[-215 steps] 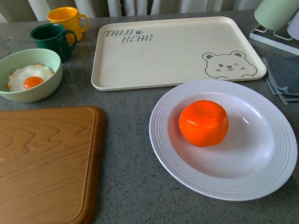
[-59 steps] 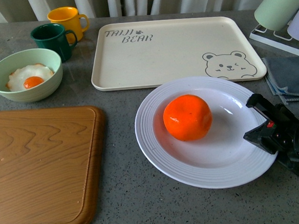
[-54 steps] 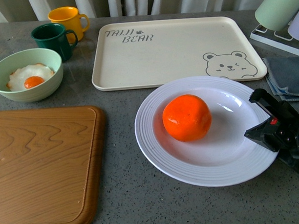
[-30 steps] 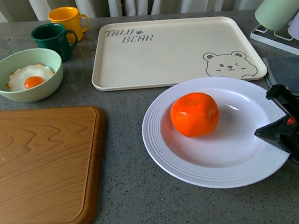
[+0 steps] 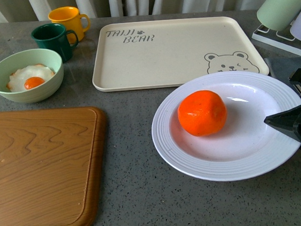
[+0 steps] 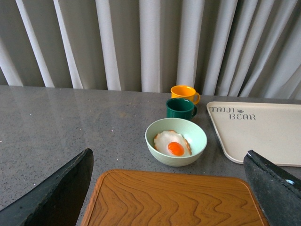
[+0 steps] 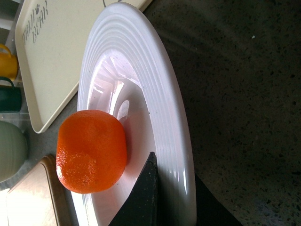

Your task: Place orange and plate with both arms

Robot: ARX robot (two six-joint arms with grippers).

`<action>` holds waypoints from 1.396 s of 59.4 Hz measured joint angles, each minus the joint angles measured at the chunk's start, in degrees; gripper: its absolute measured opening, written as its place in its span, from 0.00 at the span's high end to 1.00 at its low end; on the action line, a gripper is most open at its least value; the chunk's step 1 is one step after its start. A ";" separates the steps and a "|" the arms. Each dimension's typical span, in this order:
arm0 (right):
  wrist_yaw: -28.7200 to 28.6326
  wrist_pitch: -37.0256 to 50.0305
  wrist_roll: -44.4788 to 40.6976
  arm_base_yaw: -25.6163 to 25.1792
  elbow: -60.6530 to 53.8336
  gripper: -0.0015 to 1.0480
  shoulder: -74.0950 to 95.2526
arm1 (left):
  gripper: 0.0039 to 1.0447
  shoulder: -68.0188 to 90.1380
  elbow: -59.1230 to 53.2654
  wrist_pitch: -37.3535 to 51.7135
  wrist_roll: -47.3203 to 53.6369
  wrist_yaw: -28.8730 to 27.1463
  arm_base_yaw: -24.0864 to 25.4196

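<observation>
The orange point(image 5: 202, 113) sits left of the middle of the white ribbed plate point(image 5: 165, 143) on the grey table, right of centre in the front view. My right gripper point(image 5: 276, 122) is shut on the plate's right rim, with one black finger on top and the other under the rim. The right wrist view shows this pinch close up: the right gripper point(image 7: 173, 170), the plate rim point(image 7: 164, 108) and the orange point(image 7: 91, 150) just beyond the finger. My left gripper point(image 6: 167, 197) hangs open above the wooden board point(image 6: 174, 188), holding nothing.
The cream bear tray point(image 5: 172, 49) lies just behind the plate, whose far rim overlaps the tray's front edge. A wooden board point(image 5: 41, 172) fills the left front. A green bowl with a fried egg point(image 5: 25, 75), a dark green mug point(image 5: 52, 39) and a yellow mug point(image 5: 69, 19) stand back left. A cup rack point(image 5: 283, 10) stands back right.
My right gripper came in from the right and shut on the plate's rim. Over the last second the plate, with the orange on it, has shifted to the right and slightly back.
</observation>
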 joint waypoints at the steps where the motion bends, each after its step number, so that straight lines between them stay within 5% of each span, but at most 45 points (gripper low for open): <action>1: -0.09 0.22 0.00 0.00 -0.07 0.97 -0.11 | 0.08 0.00 0.00 0.00 0.00 0.00 0.00; 31: -2.43 1.95 0.28 1.03 4.20 0.97 -3.21 | 0.08 0.00 0.00 0.00 0.00 0.00 -0.02; 53: -2.73 2.93 0.52 2.10 21.20 0.97 10.91 | 0.08 0.00 0.00 0.00 0.00 0.00 0.00; 83: -2.32 -6.82 0.24 3.08 50.86 0.97 33.38 | 0.08 0.00 0.00 0.00 0.00 0.00 0.00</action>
